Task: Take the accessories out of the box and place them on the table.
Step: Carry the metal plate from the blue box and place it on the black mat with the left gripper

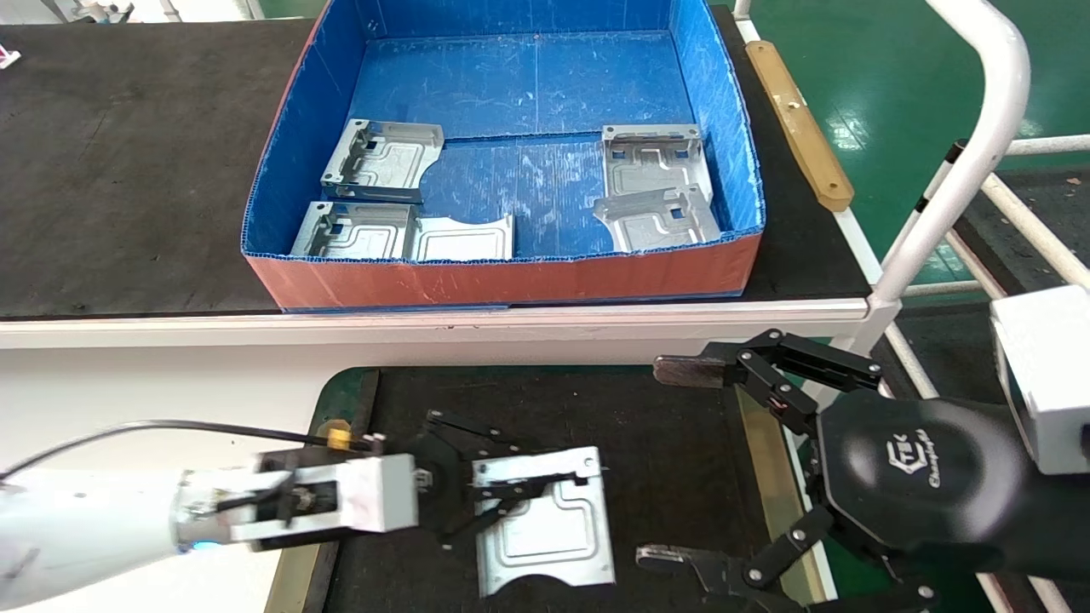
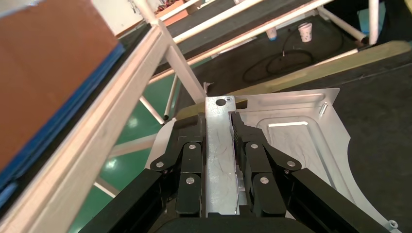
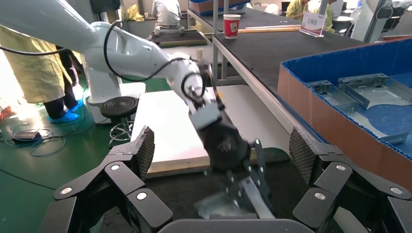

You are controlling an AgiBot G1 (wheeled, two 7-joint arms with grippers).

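Lower centre of the head view: a silvery stamped plate held above the black mat of the table, roughly square, with an embossed rounded-rectangle ridge across its face, a bent flange with a small hole along its upper edge, and a curved cut-out at its bottom edge. Clamped on that flange by the left gripper, reaching in from the lower left; in the left wrist view, black fingers pressed against both sides of the upright strip of the plate. Lower right of the head view: right gripper hovering above the mat's right edge, spread wide, holding nothing, its ribbed pads far apart in the right wrist view. Upper centre: the box, blue inside with orange-red front wall, on the black-topped bench. Inside, five more plates: one at mid-left, two side by side against the front wall at lower left, and two overlapping at the right, all with the same ridges, square holes and bent tabs.
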